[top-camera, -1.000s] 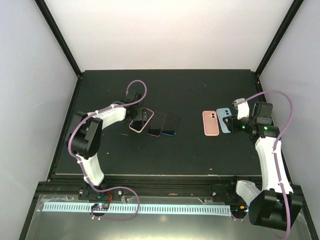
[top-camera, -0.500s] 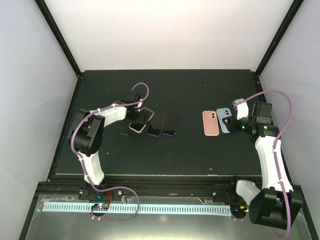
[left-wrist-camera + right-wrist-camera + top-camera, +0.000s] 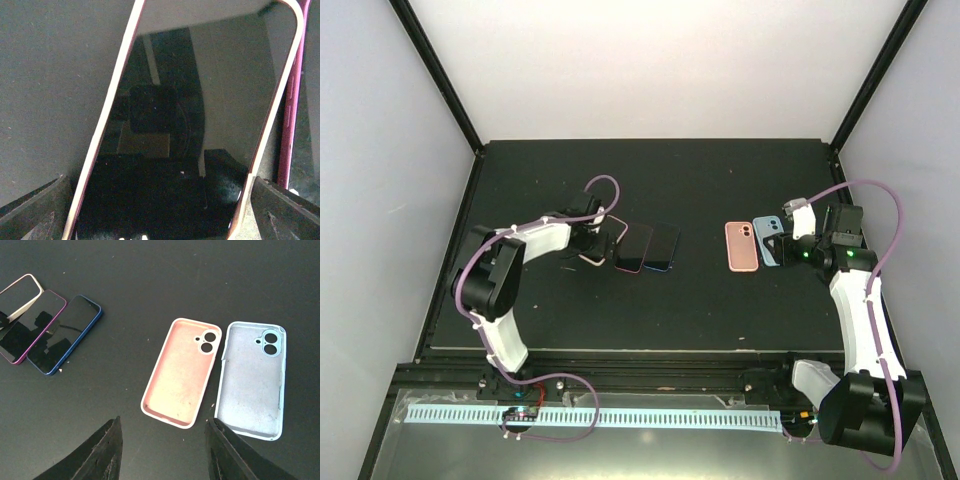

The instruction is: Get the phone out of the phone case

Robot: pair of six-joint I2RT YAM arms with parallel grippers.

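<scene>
A phone in a cream-pink case [image 3: 608, 247] lies at the left end of a row of three phones. It fills the left wrist view [image 3: 200, 100], screen up. My left gripper [image 3: 592, 241] is low over its near end, and my left gripper [image 3: 159, 182] is open wide. One finger [image 3: 35, 212] stands outside the case's left edge. The other finger [image 3: 285, 210] stands outside the right edge and looks close to touching it. My right gripper [image 3: 786, 243] hovers open and empty by two empty cases, as the right wrist view [image 3: 162, 427] shows.
A magenta-edged phone [image 3: 633, 248] and a blue-edged phone [image 3: 663, 247] lie right beside the cased one. An empty pink case [image 3: 182, 372] and an empty light blue case [image 3: 252, 377] lie side by side at centre right. The black mat ends at a raised frame [image 3: 470, 200].
My left gripper has swung from the far-left side of the cased phone down over its near end. The right arm has not moved.
</scene>
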